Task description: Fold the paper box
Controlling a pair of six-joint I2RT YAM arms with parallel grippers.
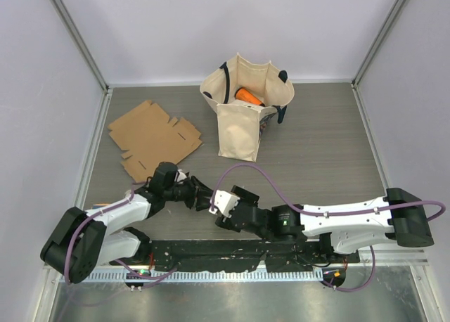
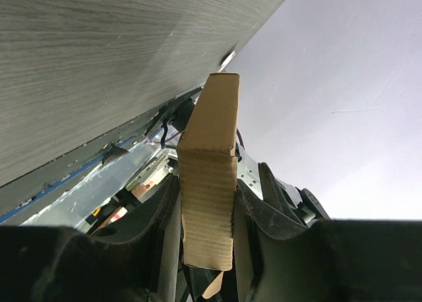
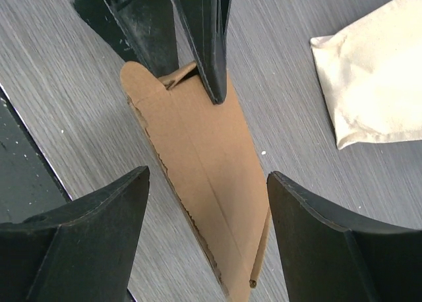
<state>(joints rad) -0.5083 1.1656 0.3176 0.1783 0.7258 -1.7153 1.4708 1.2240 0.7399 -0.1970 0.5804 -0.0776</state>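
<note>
A: Scanning the table, what's biggest?
B: The canvas tote bag at the back; a flat cardboard blank lies left of it.
A: The folded cardboard piece?
B: Up front, pinched by the left gripper; right gripper spread wide around it, seemingly not touching.

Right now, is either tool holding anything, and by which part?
Left tool clamps the folded cardboard piece by one end, a finger on each face. Right tool is open around it, gripping nothing.
</note>
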